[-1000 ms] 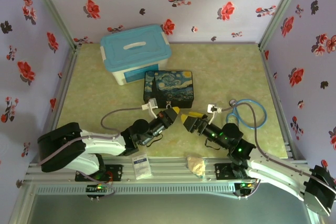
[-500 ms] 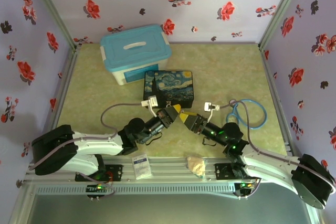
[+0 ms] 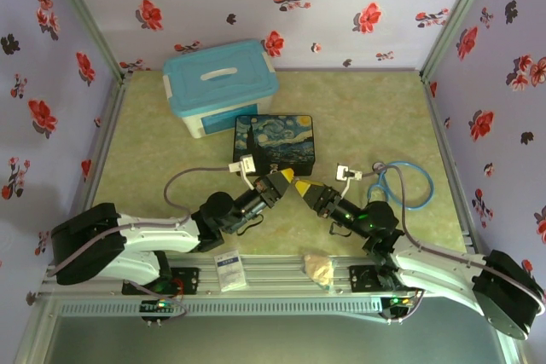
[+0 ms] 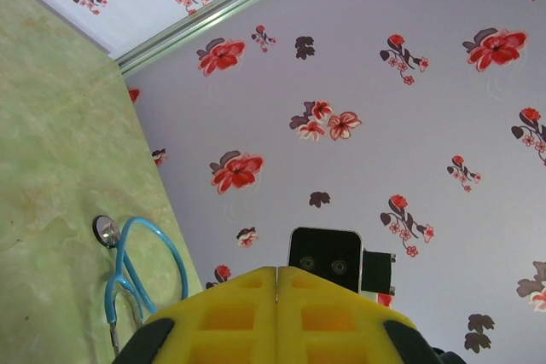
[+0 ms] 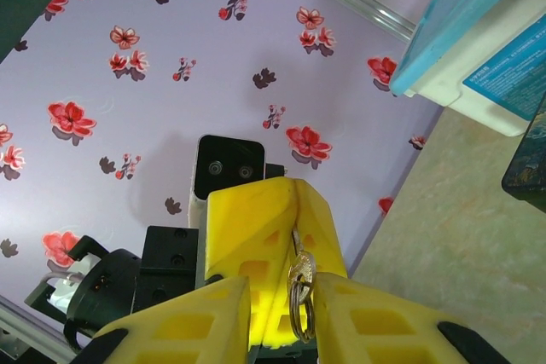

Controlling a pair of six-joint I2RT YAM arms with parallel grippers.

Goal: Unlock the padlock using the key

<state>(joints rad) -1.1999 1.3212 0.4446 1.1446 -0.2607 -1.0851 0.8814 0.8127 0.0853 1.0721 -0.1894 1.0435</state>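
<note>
Arms from both sides of a green marbled table [image 3: 367, 117] angled inward, so the left gripper [image 3: 286, 177] and the right gripper [image 3: 300, 187] met nearly tip to tip, just in front of a dark-blue painted box [image 3: 273, 138]. A pale blue storage bin [image 3: 220, 83] stood behind that box on the left, and a blue stethoscope [image 3: 408, 185] lay on the table behind the right arm.

Seen from the left wrist, the left gripper's yellow fingers [image 4: 222, 313] were pressed fully together, with only a thin seam between them. Whether anything was pinched in that seam could not be told.

Seen from the right wrist, the right gripper's yellow fingers [image 5: 196, 321] stood a narrow gap apart. In that gap sat the key [image 5: 299, 268], a small metal piece with a silvery key ring [image 5: 296, 309] hanging just beneath it. Both lay close against the inner edge of the finger on the right of that view. Whether the fingers actually clamped the key could not be told.

The closed yellow tip of the left gripper was directly beyond the key and just past the right fingertips. The key's upper end lined up with the seam of that tip. Whether the key touched or entered anything there was hidden.
</note>
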